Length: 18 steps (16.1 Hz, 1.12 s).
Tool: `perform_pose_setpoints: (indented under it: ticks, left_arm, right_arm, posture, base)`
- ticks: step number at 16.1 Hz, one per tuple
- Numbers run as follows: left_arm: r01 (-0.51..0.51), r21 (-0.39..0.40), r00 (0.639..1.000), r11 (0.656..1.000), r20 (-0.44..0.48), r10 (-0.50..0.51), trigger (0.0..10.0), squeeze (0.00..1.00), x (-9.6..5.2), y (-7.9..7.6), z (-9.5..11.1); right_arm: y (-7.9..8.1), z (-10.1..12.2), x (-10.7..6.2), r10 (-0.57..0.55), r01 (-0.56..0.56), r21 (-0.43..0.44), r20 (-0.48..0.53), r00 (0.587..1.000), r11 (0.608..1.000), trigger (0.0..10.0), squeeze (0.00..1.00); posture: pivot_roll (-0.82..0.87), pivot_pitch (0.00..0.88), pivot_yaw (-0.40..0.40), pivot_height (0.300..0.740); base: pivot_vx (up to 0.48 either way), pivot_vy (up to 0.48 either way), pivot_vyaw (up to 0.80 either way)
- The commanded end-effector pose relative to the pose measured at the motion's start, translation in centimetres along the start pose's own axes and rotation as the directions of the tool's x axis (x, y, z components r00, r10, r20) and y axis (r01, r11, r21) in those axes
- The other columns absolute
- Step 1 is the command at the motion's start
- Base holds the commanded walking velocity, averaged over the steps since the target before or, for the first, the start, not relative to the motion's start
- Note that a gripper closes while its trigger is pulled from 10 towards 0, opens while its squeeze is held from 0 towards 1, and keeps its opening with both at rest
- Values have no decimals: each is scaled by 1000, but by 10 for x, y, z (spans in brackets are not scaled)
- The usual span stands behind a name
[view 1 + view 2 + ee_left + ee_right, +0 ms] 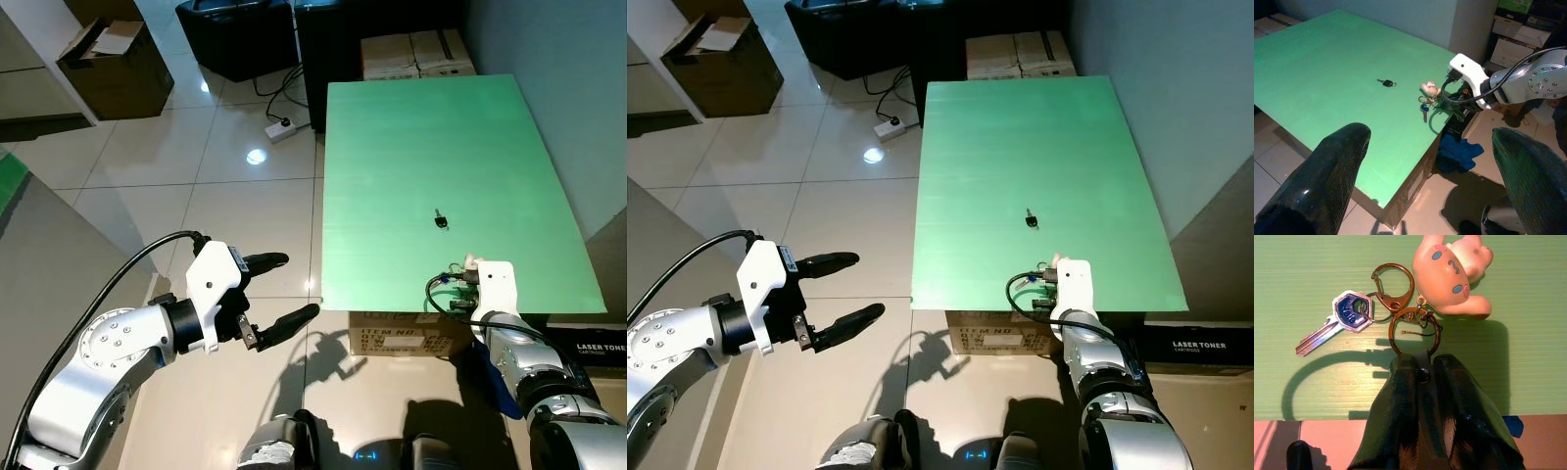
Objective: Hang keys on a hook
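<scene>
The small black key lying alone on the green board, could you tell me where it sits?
The small black key lies mid-board on the green board, beyond the key bunch held by the right gripper at the near edge.

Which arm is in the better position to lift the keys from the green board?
The right. The right gripper is closed on the key ring at the green board's near edge. The left gripper hangs open over the floor, well away.

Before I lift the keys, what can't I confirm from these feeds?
- Hook: not seen on the green board; its place is unknown.
- Small black key: too small in the eye views to tell its make.
- Right end effector: its fingers cover the strap behind the key ring, so grip depth is unclear.
- Blue cloth: partly hidden by the right arm in the eye views.
</scene>
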<state>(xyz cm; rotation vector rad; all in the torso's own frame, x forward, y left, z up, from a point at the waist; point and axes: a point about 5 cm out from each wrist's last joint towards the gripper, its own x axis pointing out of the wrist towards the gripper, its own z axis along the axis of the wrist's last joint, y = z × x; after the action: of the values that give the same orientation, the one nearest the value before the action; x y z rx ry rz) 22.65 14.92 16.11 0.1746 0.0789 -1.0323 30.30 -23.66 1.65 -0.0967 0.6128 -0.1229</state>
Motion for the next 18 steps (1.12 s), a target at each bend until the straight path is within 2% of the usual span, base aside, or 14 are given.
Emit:
perform_pose_setpoints:
  ticks: [1,6,11,13,18]
  left_arm:
    - [0,13,1000,1000,-5,0,10000,0,-4,1,3]
    - [1,20,1000,1000,-5,0,10000,0,-4,2,4]
    - [-3,27,1000,1000,-3,3,10000,0,-4,5,5]
    - [-5,31,1000,1000,-1,5,10000,0,-3,7,5]
    - [-40,38,999,998,17,39,10000,0,0,11,2]
  right_arm:
    - [1,0,1,5,-5,23,-4,1000,1000,0,0]
    - [-3,4,1,-14,13,38,18,1000,999,0,0]
    - [-4,31,0,-34,19,89,175,984,996,0,0]
    - [-4,48,-2,-43,15,105,271,962,994,0,0]
    - [-1,67,-6,-56,7,126,392,918,992,0,0]
  posture:
    - [86,175,166,740]
    - [88,175,171,740]
    - [86,171,175,740]
    - [85,165,174,740]
    - [56,112,150,740]
  base:
    - [0,0,0]
    - [0,0,0]
    - [0,0,0]
    - [0,0,0]
    - [0,0,0]
